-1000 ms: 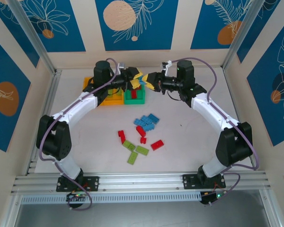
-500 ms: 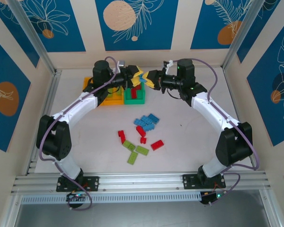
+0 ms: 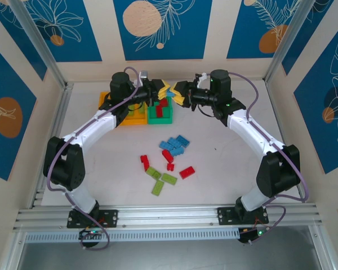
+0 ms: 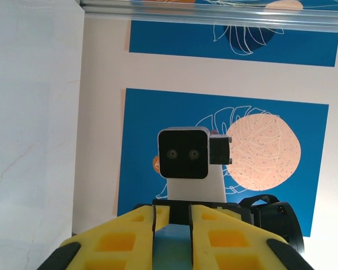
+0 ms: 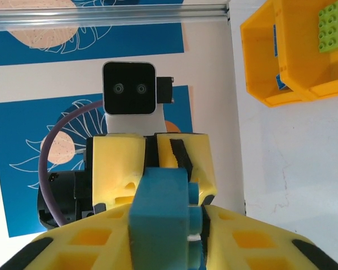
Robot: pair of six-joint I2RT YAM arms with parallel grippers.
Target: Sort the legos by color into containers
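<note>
Above the green container (image 3: 159, 117), my left gripper (image 3: 164, 90) and right gripper (image 3: 173, 93) meet tip to tip. A blue lego (image 5: 160, 216) is between them. My left gripper (image 4: 172, 216) is shut on that blue lego (image 4: 172, 247); its yellow fingers (image 5: 118, 169) clamp the far end in the right wrist view. The near end lies between the fingers of my right gripper (image 5: 166, 211), studs against one pad. I cannot tell whether they still press it. Red legos (image 3: 161, 106) lie in the green container. Two orange-yellow containers (image 3: 136, 118) stand to its left.
Loose legos lie on the table in front: a blue cluster (image 3: 174, 145), red ones (image 3: 186, 172), lime ones (image 3: 158, 181). In the right wrist view one orange-yellow container (image 5: 259, 67) has blue inside, and its neighbour holds a lime lego (image 5: 328, 28). The back wall is close behind the containers.
The two grippers are still together above the green container. The left fingers have closed on the blue lego that the right gripper brought.
</note>
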